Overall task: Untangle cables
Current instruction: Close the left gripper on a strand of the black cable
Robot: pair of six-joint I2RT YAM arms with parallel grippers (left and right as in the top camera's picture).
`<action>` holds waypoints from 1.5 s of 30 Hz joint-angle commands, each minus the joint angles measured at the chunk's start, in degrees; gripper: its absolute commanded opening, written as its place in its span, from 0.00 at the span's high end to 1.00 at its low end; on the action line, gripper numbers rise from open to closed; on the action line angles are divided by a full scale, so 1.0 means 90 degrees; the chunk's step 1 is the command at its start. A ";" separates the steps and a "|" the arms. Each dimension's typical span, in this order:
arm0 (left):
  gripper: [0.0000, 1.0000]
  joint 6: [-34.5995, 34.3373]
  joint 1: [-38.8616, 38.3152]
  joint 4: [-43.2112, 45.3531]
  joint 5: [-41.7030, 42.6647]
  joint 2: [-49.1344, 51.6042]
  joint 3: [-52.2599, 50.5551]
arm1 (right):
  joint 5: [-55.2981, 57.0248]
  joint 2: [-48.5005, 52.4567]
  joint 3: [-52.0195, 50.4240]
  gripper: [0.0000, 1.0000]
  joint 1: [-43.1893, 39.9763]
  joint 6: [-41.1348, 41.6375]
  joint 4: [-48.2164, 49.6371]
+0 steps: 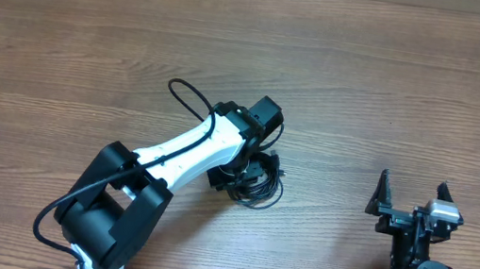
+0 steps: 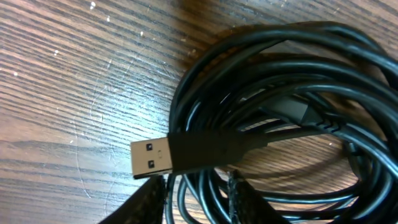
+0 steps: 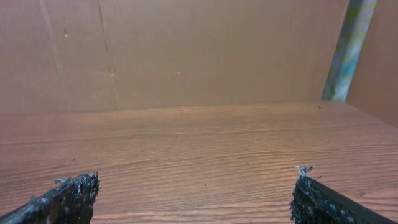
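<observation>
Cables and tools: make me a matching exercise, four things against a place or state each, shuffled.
1. cables
2. USB plug
3. left tool
4. right tool

A. wide open over the table
B. silvery metal end
C. black, coiled in loops
D. straddling strands of the coil

Pairs: 1-C, 2-B, 3-D, 4-A

Black cables [image 2: 280, 93] with a silvery plug [image 2: 149, 158] on brown wood-grain table [image 2: 74, 74]
</observation>
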 commanded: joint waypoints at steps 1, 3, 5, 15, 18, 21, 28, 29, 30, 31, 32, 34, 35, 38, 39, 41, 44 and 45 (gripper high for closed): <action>0.66 0.0102 0.0005 -0.0034 0.0068 0.0063 -0.0056 | 0.0032 -0.0051 -0.0063 0.00 0.0015 0.0012 0.0024; 0.55 0.0102 0.0005 -0.0034 0.0175 0.0061 -0.0056 | 0.0032 -0.0051 -0.0063 0.00 0.0015 0.0012 0.0024; 0.52 0.0097 0.0005 -0.0034 0.0206 0.0061 -0.0056 | 0.0032 -0.0051 -0.0063 0.00 0.0015 0.0012 0.0024; 0.79 0.0092 -0.0015 0.0170 0.0143 0.0066 -0.0056 | 0.0032 -0.0051 -0.0063 0.00 0.0015 0.0012 0.0024; 0.88 0.0092 -0.0015 0.0209 0.0143 0.0066 -0.0056 | 0.0032 -0.0051 -0.0063 0.00 0.0015 0.0012 0.0024; 0.94 0.0097 -0.0015 0.0206 0.0141 0.0066 -0.0056 | 0.0034 -0.0051 -0.0063 0.00 0.0015 0.0012 0.0024; 0.96 0.0216 -0.0005 0.0204 0.0155 0.0056 -0.0036 | 0.0032 -0.0051 -0.0063 0.00 0.0015 0.0012 0.0024; 0.96 0.0330 0.0005 0.0202 0.0192 0.0041 -0.0005 | 0.0032 -0.0051 -0.0063 0.00 0.0015 0.0012 0.0024; 0.96 0.0459 0.0015 0.0194 0.0209 0.0017 0.0044 | 0.0032 -0.0051 -0.0063 0.00 0.0015 0.0012 0.0024; 0.96 0.0605 0.0032 0.0155 0.0223 -0.0022 0.0129 | 0.0034 -0.0051 -0.0063 0.00 0.0015 0.0012 0.0024; 0.96 0.0719 0.0041 0.0102 0.0223 -0.0078 0.0226 | 0.0032 -0.0051 -0.0063 0.00 0.0015 0.0012 0.0024; 0.96 0.0937 0.0068 -0.0066 0.0204 -0.0250 0.0517 | 0.0032 -0.0051 -0.0063 0.00 0.0015 0.0012 0.0024; 0.96 0.1025 0.0078 -0.0155 0.0189 -0.0342 0.0682 | 0.0032 -0.0051 -0.0063 0.00 0.0015 0.0012 0.0024; 0.96 0.1477 0.0126 -0.0457 0.0124 -0.0872 0.1443 | 0.0034 -0.0051 -0.0063 0.00 0.0015 0.0012 0.0024; 0.96 0.1588 0.0124 -0.0508 0.0097 -0.1015 0.1639 | 0.0034 -0.0051 -0.0063 0.00 0.0015 0.0012 0.0024; 0.96 0.1795 0.0124 -0.0617 0.0066 -0.1333 0.2050 | 0.0034 -0.0051 -0.0063 0.00 0.0015 0.0012 0.0024; 0.96 0.1960 0.0117 -0.0733 -0.0078 -0.1821 0.2499 | 0.0032 -0.0051 -0.0063 0.00 0.0015 0.0012 0.0024; 0.96 0.1984 0.0112 -0.0733 -0.0151 -0.1974 0.2562 | 0.0032 -0.0051 -0.0063 0.00 0.0015 0.0012 0.0024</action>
